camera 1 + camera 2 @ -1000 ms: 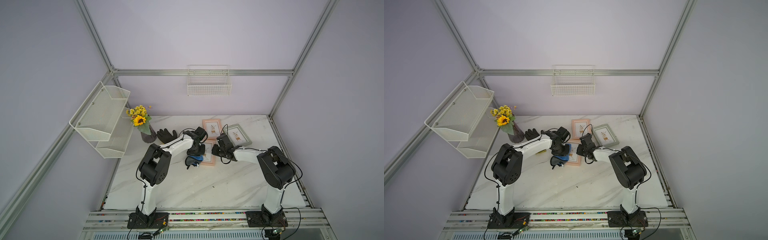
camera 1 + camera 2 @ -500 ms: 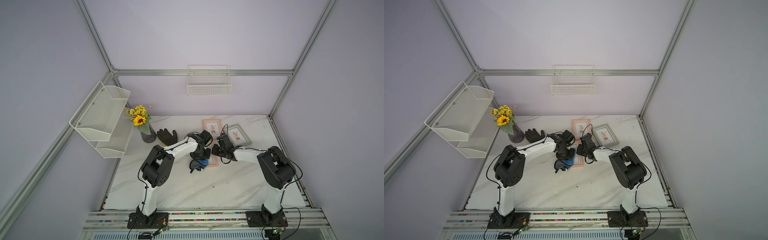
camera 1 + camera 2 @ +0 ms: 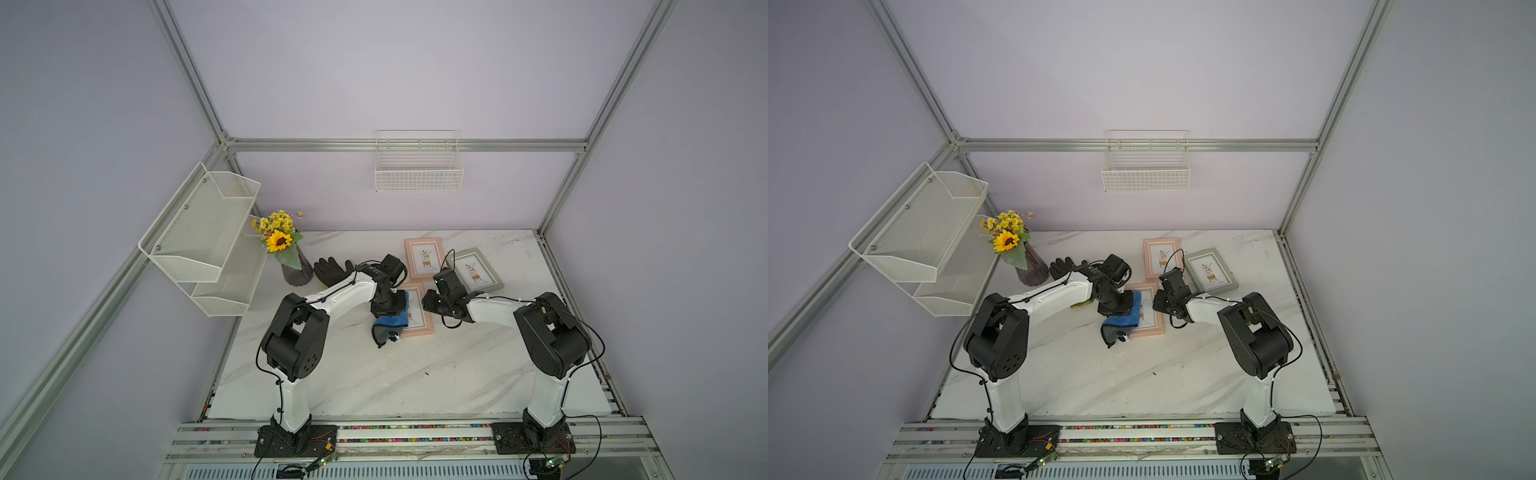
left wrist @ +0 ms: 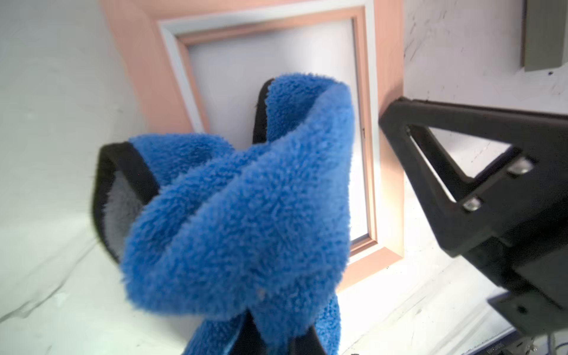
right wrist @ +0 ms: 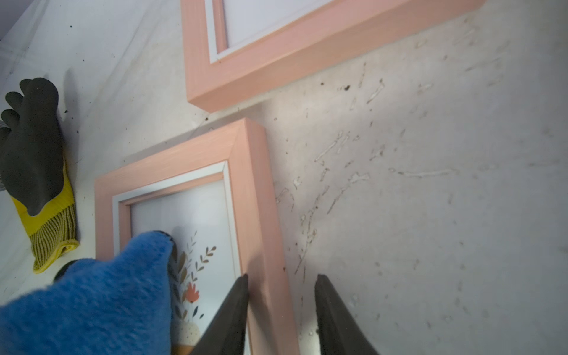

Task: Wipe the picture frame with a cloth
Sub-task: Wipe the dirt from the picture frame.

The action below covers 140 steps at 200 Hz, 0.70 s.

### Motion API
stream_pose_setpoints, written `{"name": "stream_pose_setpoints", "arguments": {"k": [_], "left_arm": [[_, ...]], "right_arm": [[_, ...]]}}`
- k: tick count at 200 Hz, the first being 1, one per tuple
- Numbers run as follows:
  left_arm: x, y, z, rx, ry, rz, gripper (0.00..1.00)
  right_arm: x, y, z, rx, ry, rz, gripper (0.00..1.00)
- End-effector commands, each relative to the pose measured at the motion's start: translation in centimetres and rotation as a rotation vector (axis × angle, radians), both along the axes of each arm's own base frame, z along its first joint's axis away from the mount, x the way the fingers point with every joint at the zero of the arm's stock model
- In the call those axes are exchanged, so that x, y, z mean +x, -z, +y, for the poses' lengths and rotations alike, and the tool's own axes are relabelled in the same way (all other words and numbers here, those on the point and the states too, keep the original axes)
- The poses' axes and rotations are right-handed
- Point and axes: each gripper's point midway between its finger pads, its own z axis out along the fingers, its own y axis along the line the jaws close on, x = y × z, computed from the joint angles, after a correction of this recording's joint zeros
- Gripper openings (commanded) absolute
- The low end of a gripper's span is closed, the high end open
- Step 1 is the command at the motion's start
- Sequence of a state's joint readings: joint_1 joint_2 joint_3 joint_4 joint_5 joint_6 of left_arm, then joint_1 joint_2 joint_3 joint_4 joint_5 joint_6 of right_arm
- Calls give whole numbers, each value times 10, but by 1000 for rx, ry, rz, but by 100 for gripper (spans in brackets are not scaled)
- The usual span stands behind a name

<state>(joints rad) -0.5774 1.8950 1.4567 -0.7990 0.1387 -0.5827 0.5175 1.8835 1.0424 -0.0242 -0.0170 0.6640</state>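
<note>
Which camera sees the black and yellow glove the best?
The right wrist view: the glove is big there, black fingers and yellow cuff clear. In both top views the glove is tiny and partly behind the left arm. The left wrist view misses it.

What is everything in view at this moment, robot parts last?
near frame: one, pink, mid-table
far frame: one, pink, behind it
grey frame: one, grey, beside the far frame
cloth: one, blue, on the near frame
glove: one, black and yellow, beside the vase
vase: one, dark, yellow flowers, far left
basket: one, white, back wall
shelf: one, white, left wall
table: one, white marble
left hand: one, black, shut on the cloth
right hand: one, black, open astride near frame's edge
</note>
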Motion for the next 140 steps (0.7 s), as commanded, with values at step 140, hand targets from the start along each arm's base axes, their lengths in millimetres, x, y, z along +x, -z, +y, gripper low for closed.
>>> {"name": "stream_pose_setpoints", "arguments": {"k": [140], "left_arm": [[-1, -93, 144, 166, -249, -221, 2]], "right_arm": [[-8, -5, 19, -163, -137, -6, 58]]}}
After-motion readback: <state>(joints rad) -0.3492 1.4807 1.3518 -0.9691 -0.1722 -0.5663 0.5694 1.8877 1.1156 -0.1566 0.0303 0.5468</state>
